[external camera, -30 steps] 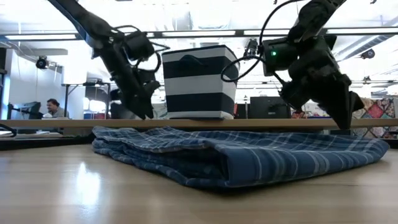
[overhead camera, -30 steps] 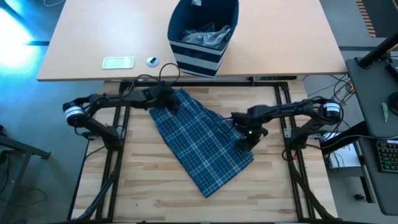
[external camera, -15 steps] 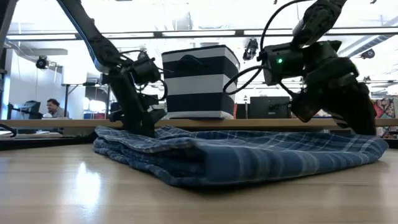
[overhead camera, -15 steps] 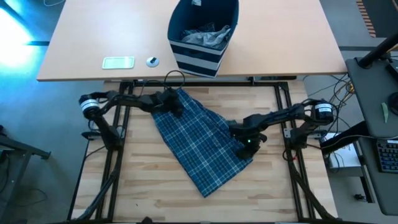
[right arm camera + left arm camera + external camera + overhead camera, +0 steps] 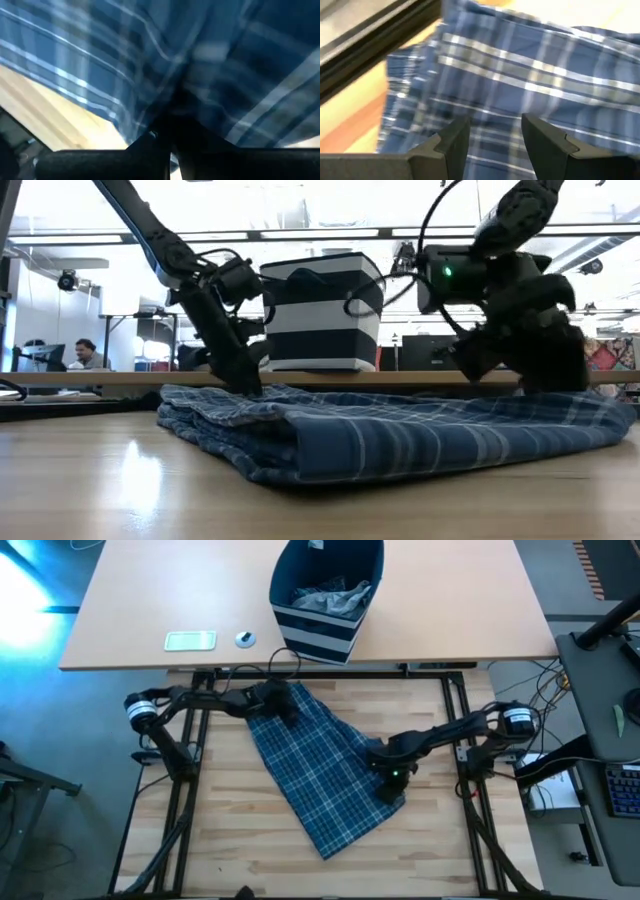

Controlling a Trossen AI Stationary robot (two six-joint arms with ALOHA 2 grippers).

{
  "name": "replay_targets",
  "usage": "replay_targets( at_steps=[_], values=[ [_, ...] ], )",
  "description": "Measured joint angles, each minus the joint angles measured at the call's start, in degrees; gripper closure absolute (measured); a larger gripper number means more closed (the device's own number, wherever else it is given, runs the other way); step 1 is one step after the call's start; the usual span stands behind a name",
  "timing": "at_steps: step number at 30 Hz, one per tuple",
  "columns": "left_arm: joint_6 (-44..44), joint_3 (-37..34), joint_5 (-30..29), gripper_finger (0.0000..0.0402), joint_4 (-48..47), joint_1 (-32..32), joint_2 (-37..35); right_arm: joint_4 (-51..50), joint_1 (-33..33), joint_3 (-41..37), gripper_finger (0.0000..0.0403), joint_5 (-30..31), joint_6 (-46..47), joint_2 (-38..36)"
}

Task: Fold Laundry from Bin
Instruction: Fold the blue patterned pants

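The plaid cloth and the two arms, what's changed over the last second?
The right gripper slid inward over the plaid cloth and came down onto it, shut, pushing that edge in. The left gripper shifted right and dropped to the cloth's far corner, fingers apart. The cloth drew in slightly on its right side. The bin and the small things on the far table stayed put.

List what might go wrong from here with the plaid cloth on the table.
The right gripper is shut on the plaid cloth at its side edge; a pull there may undo the fold seen in the low view. The left gripper, jaws apart over the far corner, might bunch the cloth or drag it toward the table edge.
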Motion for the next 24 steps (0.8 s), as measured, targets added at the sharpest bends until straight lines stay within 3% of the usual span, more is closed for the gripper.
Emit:
replay_targets(
  at_steps=[5,10,17,20,24],
  values=[
    [0.3,-0.4,-3.5,0.0237,-0.1,2.4,1.5,-1.8,4.1,-1.7,0.0394,-9.6,0.4,1.1],
    [0.3,-0.5,-4.2,0.0237,-0.2,5.1,0.9,-4.4,6.3,-1.7,0.0394,-13.6,0.4,-1.0],
    [0.1,-0.6,-2.0,0.0237,-11.1,3.5,-10.5,-5.3,4.1,-0.3,0.0394,-12.3,3.8,-10.1],
    [-2.3,-1.4,2.7,0.0238,-12.2,-0.8,-17.8,-5.3,1.0,1.0,0.0394,-8.0,3.0,-13.2],
    [-6.5,-3.8,3.7,0.0242,-12.7,-8.6,-22.7,-5.4,-4.7,1.8,0.0394,-2.5,-0.4,-14.3]
  ],
)
